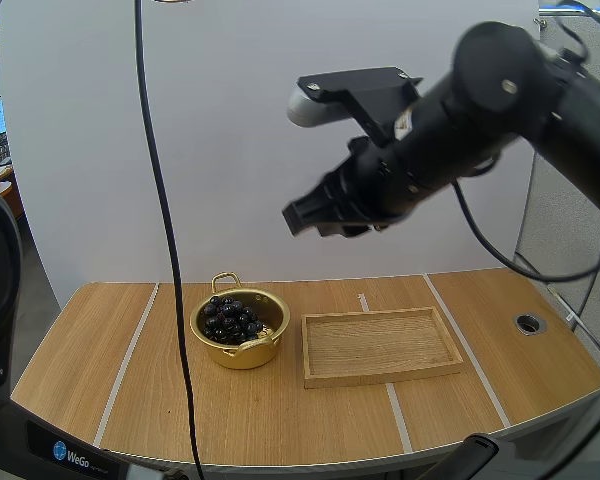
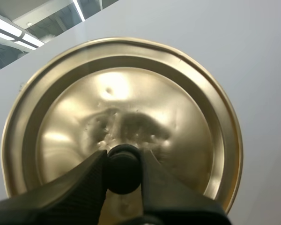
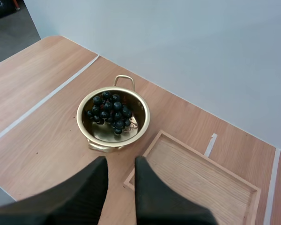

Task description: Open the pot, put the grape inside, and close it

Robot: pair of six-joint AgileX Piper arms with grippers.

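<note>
Golden dented lid (image 2: 131,84) pinched by its black knob (image 2: 123,172) in left gripper (image 2: 123,161); dark grape bunch (image 1: 232,318) lies in round golden pot (image 1: 242,356); right gripper (image 3: 121,164) empty, fingers apart; off-centre lowering could seat lid tilted.

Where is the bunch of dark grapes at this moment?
In the high view, the bunch of dark grapes lies inside the lidless round golden pot, left of the rectangular wooden tray.
</note>
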